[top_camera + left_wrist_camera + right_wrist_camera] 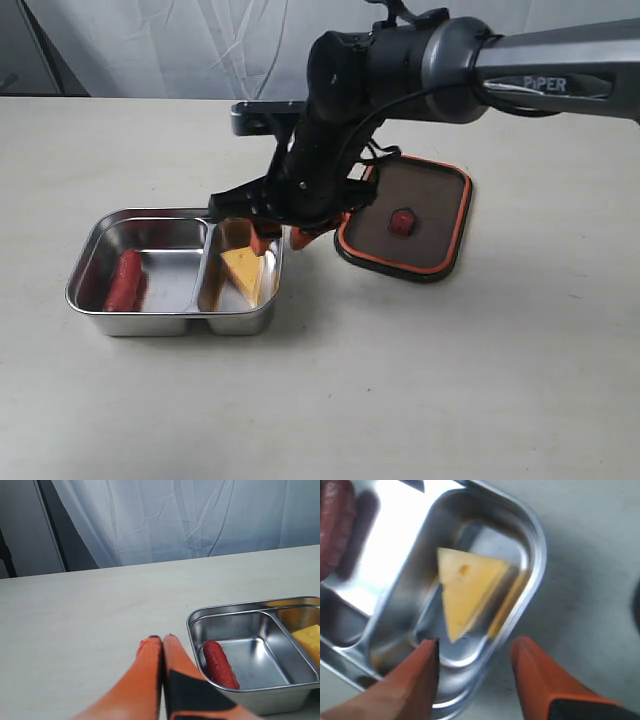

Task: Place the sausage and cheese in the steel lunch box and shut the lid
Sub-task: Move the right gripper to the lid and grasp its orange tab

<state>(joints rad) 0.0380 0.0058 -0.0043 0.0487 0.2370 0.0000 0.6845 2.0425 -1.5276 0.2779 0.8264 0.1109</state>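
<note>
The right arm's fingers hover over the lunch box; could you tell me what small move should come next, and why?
Probably lift the right fingers and swing toward the lid: they are open and empty, cheese and sausage already lie in the lunch box, uncovered.

The red sausage (pixel 124 281) and yellow cheese (pixel 245 272) lie in separate compartments of the steel lunch box (pixel 170 323) (lid (pixel 430 200) just beside).

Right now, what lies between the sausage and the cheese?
Only the divider of the steel lunch box separates the sausage and the cheese, clearest in the exterior view.
</note>
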